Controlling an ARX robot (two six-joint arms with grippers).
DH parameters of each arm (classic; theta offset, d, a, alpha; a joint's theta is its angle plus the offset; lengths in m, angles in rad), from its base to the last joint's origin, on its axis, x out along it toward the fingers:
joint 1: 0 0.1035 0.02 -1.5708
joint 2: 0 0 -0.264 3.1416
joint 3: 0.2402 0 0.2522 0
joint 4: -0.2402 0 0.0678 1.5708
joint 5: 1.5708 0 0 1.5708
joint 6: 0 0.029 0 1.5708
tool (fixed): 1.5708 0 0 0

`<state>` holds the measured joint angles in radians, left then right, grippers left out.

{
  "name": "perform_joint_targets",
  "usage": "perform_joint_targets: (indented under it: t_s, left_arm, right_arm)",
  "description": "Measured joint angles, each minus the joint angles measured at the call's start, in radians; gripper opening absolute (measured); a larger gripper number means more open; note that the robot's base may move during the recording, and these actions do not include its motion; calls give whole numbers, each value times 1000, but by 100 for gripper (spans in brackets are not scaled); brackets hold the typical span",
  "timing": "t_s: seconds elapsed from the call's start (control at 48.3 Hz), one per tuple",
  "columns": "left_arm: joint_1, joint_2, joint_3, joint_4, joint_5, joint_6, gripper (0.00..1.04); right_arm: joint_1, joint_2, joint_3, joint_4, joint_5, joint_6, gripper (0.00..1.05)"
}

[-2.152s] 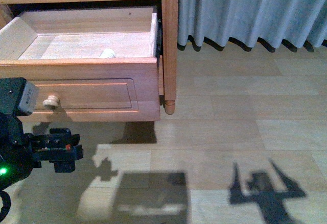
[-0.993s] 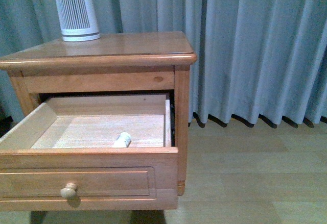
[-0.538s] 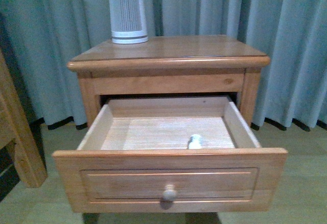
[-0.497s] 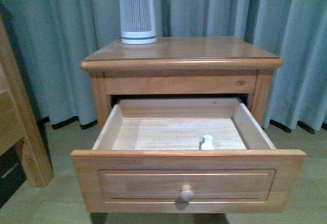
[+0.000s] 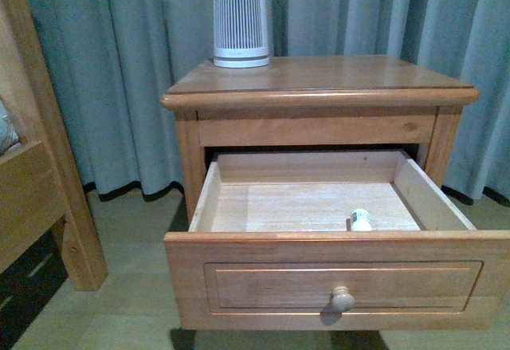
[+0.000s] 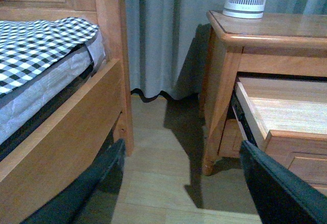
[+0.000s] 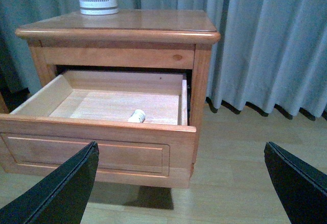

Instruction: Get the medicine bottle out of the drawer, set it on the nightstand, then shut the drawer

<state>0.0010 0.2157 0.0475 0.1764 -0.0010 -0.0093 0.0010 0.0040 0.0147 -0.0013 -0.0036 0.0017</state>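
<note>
The nightstand (image 5: 319, 75) stands in front of grey-blue curtains. Its drawer (image 5: 263, 282) is pulled fully out, with a round knob (image 5: 343, 298) on the panelled front. The medicine bottle (image 5: 361, 220) lies on its side on the pale drawer floor, near the front right corner. It also shows in the right wrist view (image 7: 136, 116). Neither gripper shows in the front view. My left gripper (image 6: 181, 145) is open and empty above the floor between bed and nightstand (image 6: 265, 30). My right gripper (image 7: 181, 145) is open and empty, in front of the drawer (image 7: 92, 155) and off its right corner.
A tall white ribbed cylinder (image 5: 240, 19) stands at the back left of the nightstand top. A wooden bed frame (image 5: 48, 167) stands to the left, carrying a mattress with a checked sheet (image 6: 41, 45). Wood-look floor lies to the right of the nightstand (image 7: 245, 147).
The front view has swung up from the floor and drawer front to the whole nightstand, which then shifted right in the picture. My left arm has left that view. The bottle and drawer have not moved.
</note>
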Motion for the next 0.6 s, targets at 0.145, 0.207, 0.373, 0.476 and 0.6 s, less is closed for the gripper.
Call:
perform_joint_targets:
  t_s: [0.145, 0.207, 0.373, 0.476, 0.6]
  left_arm:
    - [0, 0, 0, 0, 0, 2, 100]
    - [0, 0, 0, 0, 0, 2, 98]
    - [0, 0, 0, 0, 0, 2, 98]
    - [0, 0, -1, 0, 0, 2, 98]
    - [0, 0, -1, 0, 0, 2, 98]
  right_arm:
    - [0, 0, 0, 0, 0, 0, 98]
    - [-26, 45, 32, -82, -75, 56, 98]
    - [-66, 521, 301, -7, -187, 224, 98]
    - [-18, 780, 501, 56, -141, 211, 98]
    - [52, 1079, 719, 80, -40, 146, 98]
